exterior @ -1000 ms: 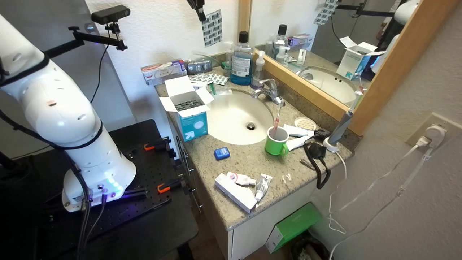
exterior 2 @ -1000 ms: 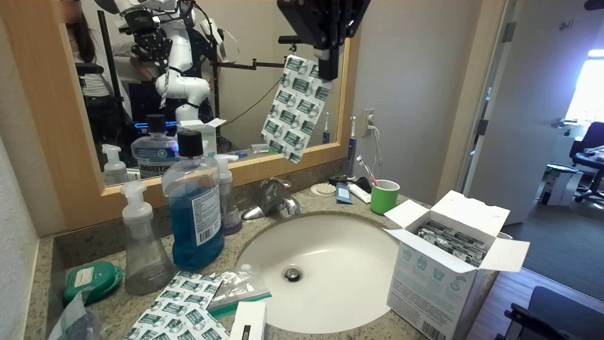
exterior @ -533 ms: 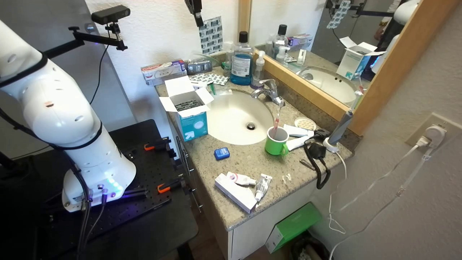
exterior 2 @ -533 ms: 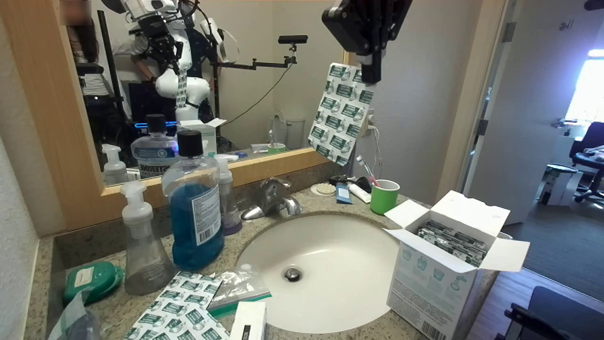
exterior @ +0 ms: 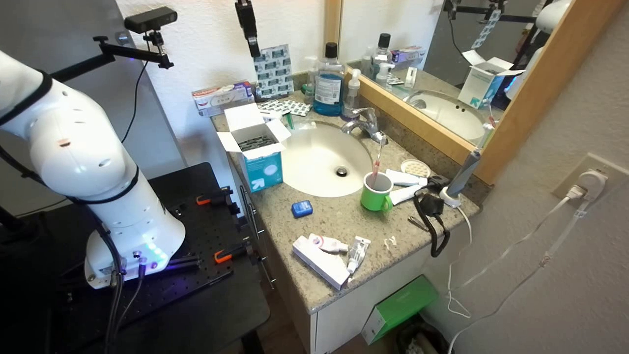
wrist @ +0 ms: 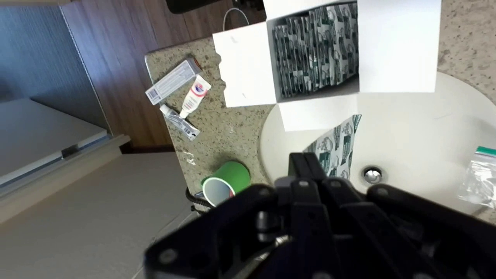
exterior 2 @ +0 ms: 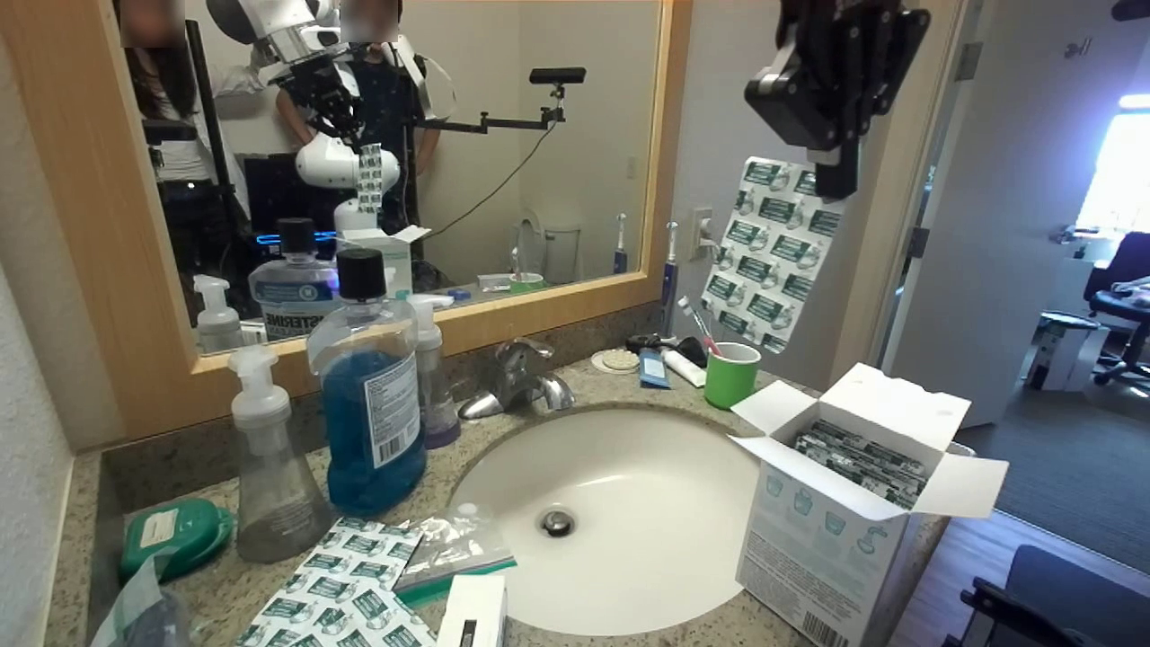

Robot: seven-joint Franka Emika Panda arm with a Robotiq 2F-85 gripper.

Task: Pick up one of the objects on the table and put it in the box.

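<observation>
My gripper (wrist: 307, 161) is shut on a white foil packet sheet with green print (wrist: 338, 149). The sheet hangs from the fingertips; it also shows in both exterior views (exterior: 273, 71) (exterior 2: 774, 252). The box (exterior: 264, 172) is a teal and white carton with its flaps open, standing on the counter by the sink; its side with pictures and a barcode faces an exterior view. It holds several similar packets (wrist: 316, 50). In the wrist view the gripper is over the sink, with the box's open top ahead. The table is the speckled counter (exterior: 334, 221).
A white sink (exterior 2: 629, 503) and chrome faucet (exterior 2: 517, 382) lie beside the box. A green cup (exterior: 376, 194) with a toothbrush, a blue mouthwash bottle (exterior 2: 373, 422), pump bottles, another packet sheet (exterior 2: 337, 593), a blue floss case (exterior: 301, 209) and toothpaste tubes stand around. A mirror is behind.
My gripper has moved with the sheet: lower and slightly left in an exterior view, right and down toward the box in an exterior view. The box has not moved.
</observation>
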